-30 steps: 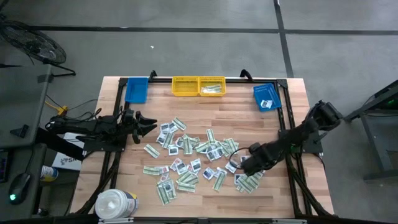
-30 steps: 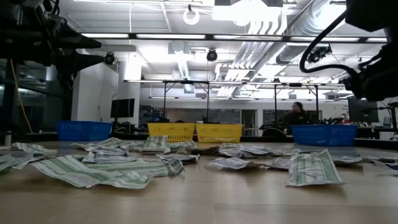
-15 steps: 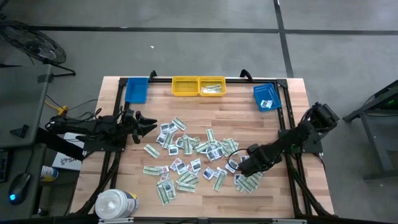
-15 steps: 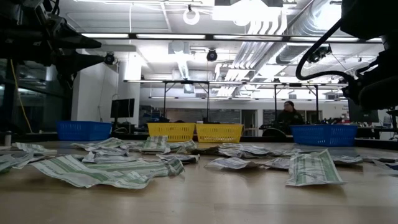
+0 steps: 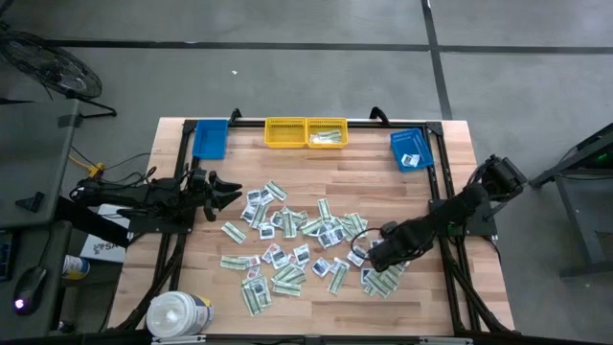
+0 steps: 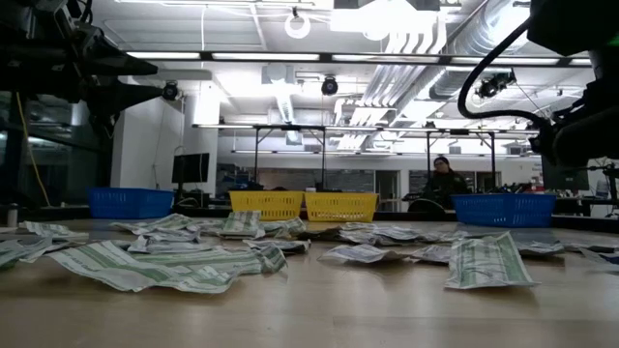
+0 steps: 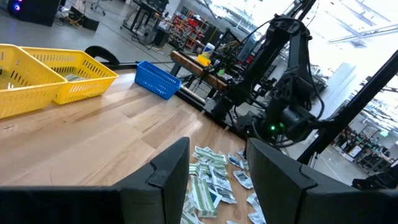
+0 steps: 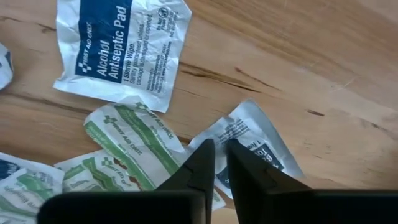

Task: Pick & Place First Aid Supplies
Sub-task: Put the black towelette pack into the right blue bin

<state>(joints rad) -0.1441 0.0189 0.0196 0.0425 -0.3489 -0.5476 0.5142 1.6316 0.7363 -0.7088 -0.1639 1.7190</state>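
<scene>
One white packet [image 8: 252, 140] lies flat directly under the right hand [image 8: 214, 163], whose fingers are nearly together on it.

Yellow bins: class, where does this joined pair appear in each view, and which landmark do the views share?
High view: yellow bins at top centre.
Low view: yellow bins mid-picture.
Left wrist view: yellow bins at the picture's left.
Right wrist view: not in it.
Landmark: blue bin on their right.
</scene>
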